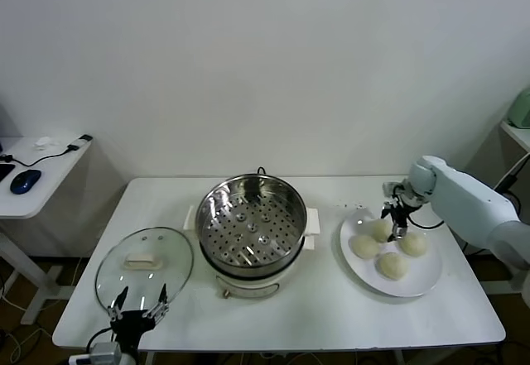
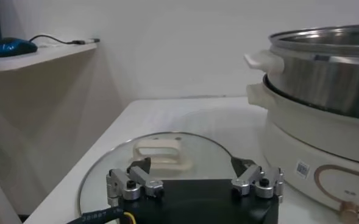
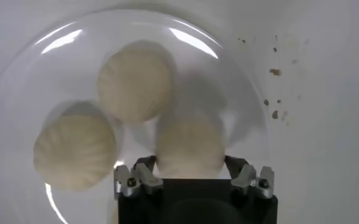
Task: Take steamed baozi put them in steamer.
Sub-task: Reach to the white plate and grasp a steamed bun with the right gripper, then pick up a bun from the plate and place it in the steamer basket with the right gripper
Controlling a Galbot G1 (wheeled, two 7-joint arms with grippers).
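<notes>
The steamer (image 1: 251, 226), a shiny steel pot with a perforated floor on a white base, stands at the table's middle and holds nothing. It also shows in the left wrist view (image 2: 325, 79). Several cream-white baozi (image 1: 392, 266) lie on a white plate (image 1: 426, 282) to its right. My right gripper (image 1: 396, 229) is down at the far side of the plate. In the right wrist view my right gripper (image 3: 189, 164) has its jaws open on both sides of one baozi (image 3: 189, 143), low over the plate (image 3: 240, 91). Two more baozi (image 3: 135, 82) lie beyond. My left gripper (image 1: 139, 307) is open and empty.
A flat glass lid (image 1: 145, 261) with a white knob lies left of the steamer. My left gripper (image 2: 191, 167) hovers at the lid's near edge (image 2: 161, 149). A side desk (image 1: 33, 175) with a blue mouse stands at the far left. Crumbs (image 3: 275, 72) dot the table beside the plate.
</notes>
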